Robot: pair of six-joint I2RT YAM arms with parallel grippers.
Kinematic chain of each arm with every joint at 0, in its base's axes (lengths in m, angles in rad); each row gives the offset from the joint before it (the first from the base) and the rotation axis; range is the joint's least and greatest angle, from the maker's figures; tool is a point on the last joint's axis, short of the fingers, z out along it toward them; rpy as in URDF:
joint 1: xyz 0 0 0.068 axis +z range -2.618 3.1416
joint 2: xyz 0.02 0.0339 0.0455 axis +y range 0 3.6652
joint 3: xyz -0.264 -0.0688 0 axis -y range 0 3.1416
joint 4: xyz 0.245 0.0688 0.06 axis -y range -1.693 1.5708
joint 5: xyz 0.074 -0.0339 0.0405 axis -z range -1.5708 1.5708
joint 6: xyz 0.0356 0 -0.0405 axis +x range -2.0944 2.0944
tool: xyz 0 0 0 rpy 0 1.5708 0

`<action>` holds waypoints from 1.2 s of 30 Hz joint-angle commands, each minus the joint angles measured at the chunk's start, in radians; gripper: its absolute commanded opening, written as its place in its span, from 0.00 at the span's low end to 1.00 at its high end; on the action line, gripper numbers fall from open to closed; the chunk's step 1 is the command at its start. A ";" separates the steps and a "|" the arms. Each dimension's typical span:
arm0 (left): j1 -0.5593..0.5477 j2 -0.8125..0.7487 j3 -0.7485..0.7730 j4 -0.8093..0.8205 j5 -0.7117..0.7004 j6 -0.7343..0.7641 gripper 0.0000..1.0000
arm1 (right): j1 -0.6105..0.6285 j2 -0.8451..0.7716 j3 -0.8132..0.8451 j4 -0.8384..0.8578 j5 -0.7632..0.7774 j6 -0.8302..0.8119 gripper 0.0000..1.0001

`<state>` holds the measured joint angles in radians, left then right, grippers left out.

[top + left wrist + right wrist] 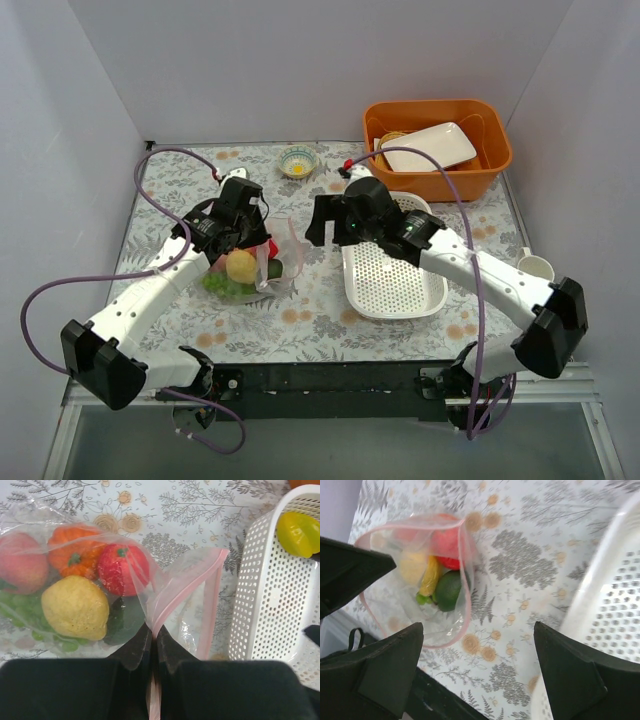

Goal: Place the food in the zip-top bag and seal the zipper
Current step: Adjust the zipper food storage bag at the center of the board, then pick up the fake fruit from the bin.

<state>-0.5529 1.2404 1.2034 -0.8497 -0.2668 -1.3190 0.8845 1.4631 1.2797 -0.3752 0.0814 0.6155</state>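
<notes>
Top: left gripper over zip-top bag, left of white basket; right gripper between them.
Left wrist: jaws pinched on zipper; most food bagged, 1 yellow fruit seemingly in basket.
Right wrist: jaws wide, empty, right of open mouth.
Loading prob. unfinished; next, right fetches yellow, then seal.

Clear zip-top bag with pink-red zipper. Toy fruits: red fruit, orange fruit, pink fruit, yellow fruit, green grapes, dark green avocado. White perforated basket. White tablecloth, grey fern and tan flower print. Orange tub.
</notes>
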 commanded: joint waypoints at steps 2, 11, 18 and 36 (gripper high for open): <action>0.001 0.019 0.024 0.070 0.064 0.003 0.00 | -0.091 -0.093 -0.005 -0.157 0.260 -0.055 0.98; 0.001 0.050 0.031 0.104 0.080 0.009 0.00 | -0.401 0.107 0.039 -0.108 0.100 -0.406 0.95; 0.001 0.018 0.005 0.110 0.086 0.004 0.00 | -0.410 0.279 0.144 -0.094 0.083 -0.602 0.92; -0.001 0.004 -0.019 0.109 0.083 0.000 0.00 | -0.410 0.431 0.109 -0.001 0.078 -0.692 0.84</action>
<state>-0.5529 1.2846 1.1877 -0.7544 -0.1898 -1.3193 0.4736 1.8919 1.3849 -0.4252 0.1780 -0.0616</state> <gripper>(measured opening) 0.029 0.856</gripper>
